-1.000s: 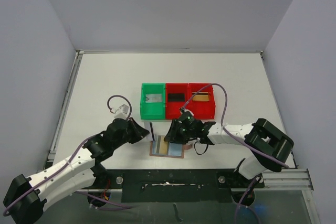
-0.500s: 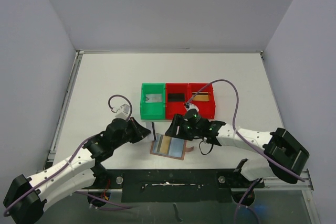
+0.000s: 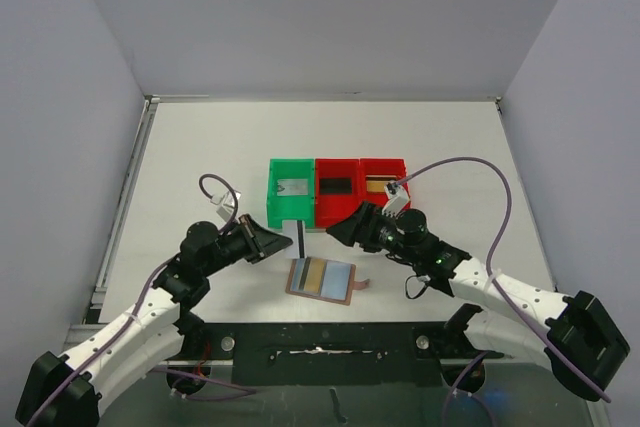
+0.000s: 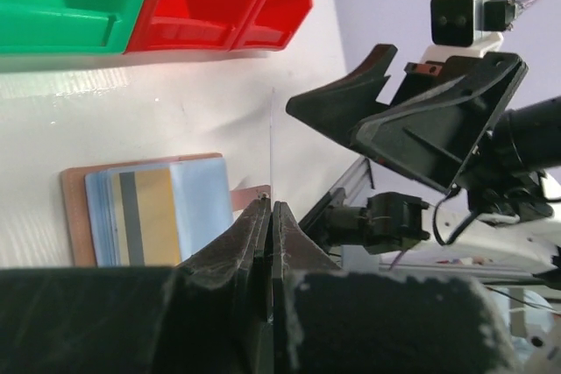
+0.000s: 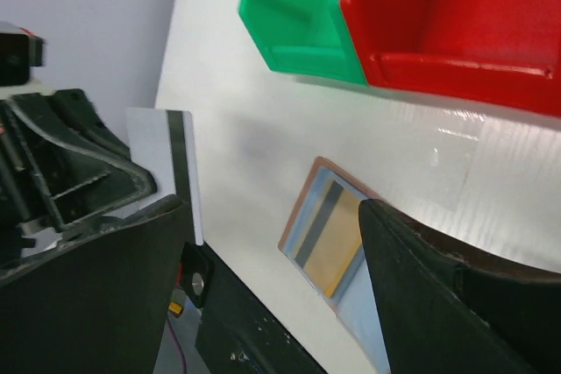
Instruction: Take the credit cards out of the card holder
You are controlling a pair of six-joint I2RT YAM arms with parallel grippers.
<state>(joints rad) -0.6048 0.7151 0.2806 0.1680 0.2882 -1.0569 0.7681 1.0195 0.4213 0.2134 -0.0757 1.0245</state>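
white table (image 3: 200, 167) | L pincer (image 4: 270, 209) clamps card (image 5: 162, 159) upright | R pincer (image 3: 338, 229) wide, apart

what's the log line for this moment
left gripper: shut on black-striped white card, upright | right gripper: open, empty | card holder: gold-tan card inside

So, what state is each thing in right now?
Left hand, shut on a striped card by its edge.
Right hand, open and empty.
Card holder, lying open with cards inside.
Green bin, holds a silver-grey card.
Middle red bin, holds a black card.
Right red bin, holds a gold-tan card.
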